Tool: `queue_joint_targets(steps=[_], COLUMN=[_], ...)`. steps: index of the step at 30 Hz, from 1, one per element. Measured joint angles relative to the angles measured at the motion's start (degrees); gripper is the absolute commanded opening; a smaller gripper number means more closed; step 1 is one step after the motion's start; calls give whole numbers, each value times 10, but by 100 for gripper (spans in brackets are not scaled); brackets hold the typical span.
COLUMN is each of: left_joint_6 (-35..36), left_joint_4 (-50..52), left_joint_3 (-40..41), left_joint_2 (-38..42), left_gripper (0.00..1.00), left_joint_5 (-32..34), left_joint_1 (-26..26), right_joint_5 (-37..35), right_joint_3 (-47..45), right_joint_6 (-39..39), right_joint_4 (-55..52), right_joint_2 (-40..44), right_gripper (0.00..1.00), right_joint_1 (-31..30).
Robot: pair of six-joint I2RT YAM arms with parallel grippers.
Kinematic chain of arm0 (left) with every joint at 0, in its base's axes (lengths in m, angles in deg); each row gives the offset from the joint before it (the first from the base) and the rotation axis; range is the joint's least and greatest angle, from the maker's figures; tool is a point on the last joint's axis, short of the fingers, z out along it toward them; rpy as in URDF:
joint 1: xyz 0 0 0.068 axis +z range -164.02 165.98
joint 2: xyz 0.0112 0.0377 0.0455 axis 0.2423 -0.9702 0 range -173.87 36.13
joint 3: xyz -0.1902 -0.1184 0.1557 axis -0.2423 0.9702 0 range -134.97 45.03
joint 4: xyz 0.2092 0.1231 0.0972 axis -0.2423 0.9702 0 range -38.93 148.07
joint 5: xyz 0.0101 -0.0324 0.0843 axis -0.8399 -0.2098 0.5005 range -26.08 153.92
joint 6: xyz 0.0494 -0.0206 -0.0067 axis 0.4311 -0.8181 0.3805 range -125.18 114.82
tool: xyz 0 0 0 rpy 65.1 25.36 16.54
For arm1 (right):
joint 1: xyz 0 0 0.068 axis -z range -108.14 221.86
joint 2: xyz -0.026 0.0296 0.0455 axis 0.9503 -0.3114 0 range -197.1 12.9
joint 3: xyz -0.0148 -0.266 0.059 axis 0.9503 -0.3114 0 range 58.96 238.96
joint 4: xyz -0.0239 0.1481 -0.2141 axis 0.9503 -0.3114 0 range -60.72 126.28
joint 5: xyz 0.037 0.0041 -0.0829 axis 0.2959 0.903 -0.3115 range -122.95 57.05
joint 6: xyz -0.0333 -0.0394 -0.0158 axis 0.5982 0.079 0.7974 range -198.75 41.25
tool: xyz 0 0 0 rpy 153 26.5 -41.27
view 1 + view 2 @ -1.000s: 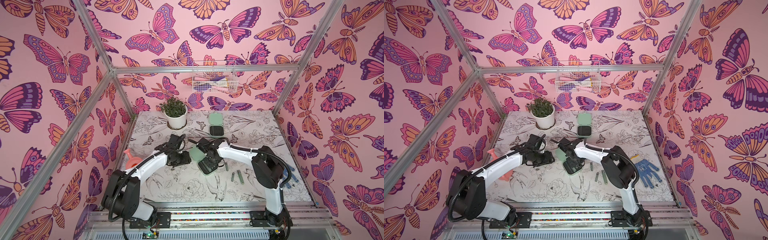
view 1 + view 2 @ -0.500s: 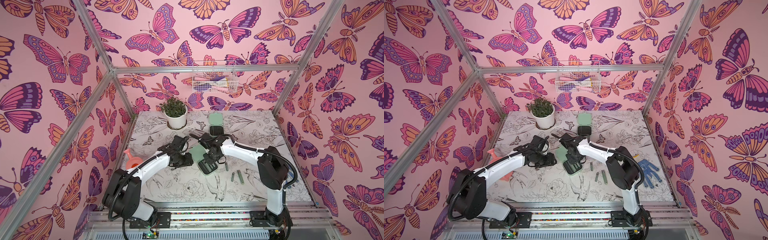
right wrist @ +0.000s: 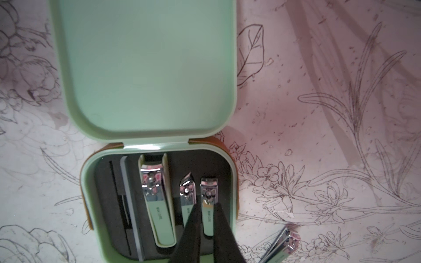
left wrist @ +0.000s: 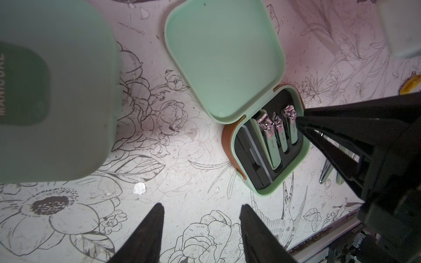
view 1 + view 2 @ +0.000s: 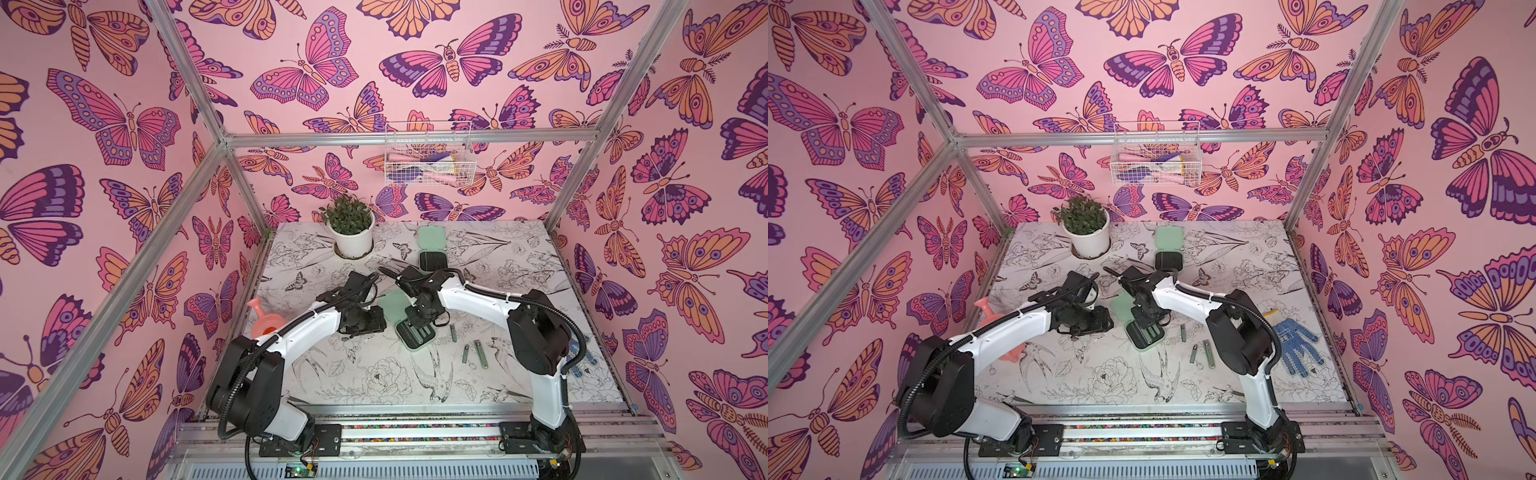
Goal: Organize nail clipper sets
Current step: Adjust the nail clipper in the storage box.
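left arm has edged a touch toward the middle since a second ago, while the right arm stays parked over the same open case. sweeping from the left now: pink watering can point(image 5: 266, 322) at the left edge of the table point(image 5: 374, 386), partly behind the left arm. left gripper point(image 4: 202, 206) hovers over bare table, fingers apart, nothing between them. a shut mint case point(image 4: 57, 91), blurred, shows in the left wrist view just beside the open case's lid point(image 3: 145, 68). centre stage, the open case point(image 3: 87, 200), lid laid back flat, black slots holding a large clipper point(image 3: 157, 205), a slanted clipper point(image 3: 188, 193) and a small clipper point(image 3: 209, 189). right gripper point(image 3: 208, 205) is down in it, fingers pinched on either side of that small clipper in the outermost slot. further back lies a second open case point(image 5: 432, 249), well apart. to the right, three loose clippers point(image 5: 466, 355) lie on the table near the open case, not touching it. far right, a blue glove point(image 5: 1296, 345) lies flat.
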Motion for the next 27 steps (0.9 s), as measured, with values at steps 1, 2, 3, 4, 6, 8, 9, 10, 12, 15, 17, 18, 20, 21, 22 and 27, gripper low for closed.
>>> queue_joint_targets(steps=[1,2,3,4,6,8,9,10,12,15,17,18,20,21,22,27], left_joint_6=[0,0,0,0,0,0,0,0,0,0,0,0,0,0,0,0], left_joint_4=[0,0,0,0,0,0,0,0,0,0,0,0,0,0,0,0], left_joint_3=[0,0,0,0,0,0,0,0,0,0,0,0,0,0,0,0], left_joint_2=[0,0,0,0,0,0,0,0,0,0,0,0,0,0,0,0], left_gripper=[56,56,56,56,56,56,56,56,56,56,56,56,56,56,56,56], left_joint_5=[0,0,0,0,0,0,0,0,0,0,0,0,0,0,0,0], left_joint_1=[-1,-2,-2,-4,-5,-5,-5,-5,-5,-5,-5,-5,-5,-5,-5,-5], right_joint_5=[0,0,1,2,4,7,8,9,9,9,9,8,8,8,8,8], right_joint_3=[0,0,-1,-1,-1,-1,-1,-2,-7,-11,-12,-12,-13,-14,-14,-22], right_joint_6=[-1,-2,-2,-2,-2,-2,-3,-3,-3,-4,-5,-5,-5,-5,-5,-5], right_joint_4=[2,3,4,4,6,8,9,9,11,12,13,13,14,14,15,20], right_joint_2=[0,0,-1,-1,-3,-7,-8,-9,-9,-10,-10,-10,-10,-10,-10,-10], right_gripper=[13,13,13,13,13,13,13,13,12,12,12,11,11,11,11,11], right_joint_1=[1,1,2,2,2,2,2,2,2,2,2,2,2,2,2,5])
